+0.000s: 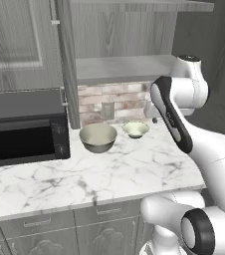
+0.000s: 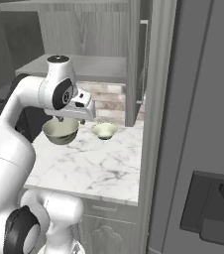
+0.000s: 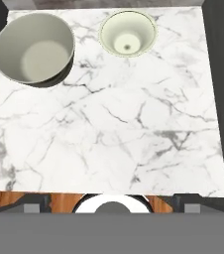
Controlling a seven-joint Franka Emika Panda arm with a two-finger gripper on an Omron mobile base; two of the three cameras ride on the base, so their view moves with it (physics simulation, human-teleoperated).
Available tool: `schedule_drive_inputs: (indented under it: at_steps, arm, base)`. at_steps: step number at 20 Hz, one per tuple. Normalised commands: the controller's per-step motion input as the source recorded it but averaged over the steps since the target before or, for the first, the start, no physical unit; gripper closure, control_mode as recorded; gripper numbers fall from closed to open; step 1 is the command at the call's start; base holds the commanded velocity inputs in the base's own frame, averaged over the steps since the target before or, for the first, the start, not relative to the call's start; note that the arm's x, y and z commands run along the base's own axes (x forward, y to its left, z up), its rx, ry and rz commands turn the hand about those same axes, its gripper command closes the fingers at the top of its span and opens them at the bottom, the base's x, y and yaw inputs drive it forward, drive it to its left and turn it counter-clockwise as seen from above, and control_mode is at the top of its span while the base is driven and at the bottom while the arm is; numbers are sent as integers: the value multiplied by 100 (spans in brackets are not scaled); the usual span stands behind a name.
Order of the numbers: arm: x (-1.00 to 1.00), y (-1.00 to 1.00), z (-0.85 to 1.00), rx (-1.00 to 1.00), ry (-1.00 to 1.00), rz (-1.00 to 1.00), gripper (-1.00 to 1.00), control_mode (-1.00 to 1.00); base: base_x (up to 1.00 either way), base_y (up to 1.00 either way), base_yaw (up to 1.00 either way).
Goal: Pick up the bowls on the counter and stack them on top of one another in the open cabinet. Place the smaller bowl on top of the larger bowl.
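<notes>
Larger bowl (image 2: 60, 131) partly hidden behind arm; smaller bowl (image 2: 104, 130) clear.

White robot arm folded upright, elbow high, its gripper (image 2: 60, 119) pointing down above the counter (image 1: 109, 174), jaws open.

At the left of my left base view a black microwave (image 1: 25, 129) sits under grey panelled cupboard doors (image 1: 17, 42). A brick backsplash (image 1: 114, 102) runs mid-frame. Grey drawers (image 1: 59, 226) fill the bottom. A tall dark appliance (image 2: 203, 149) fills my right base view's right side.
</notes>
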Motion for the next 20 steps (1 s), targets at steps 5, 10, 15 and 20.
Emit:
schedule_drive_inputs:
  at_steps: [5,10,15,20]
  arm:
    - [3,0,-6,0,-6,0,-100,-100]
    - [28,0,-29,0,-1,0,-100,-100]
    - [41,0,-35,0,0,-1,-100,-100]
    - [54,0,-31,0,0,-2,-100,-100]
  base:
    - [0,0,0]
    - [0,0,0]
    - [0,0,0]
    - [0,0,0]
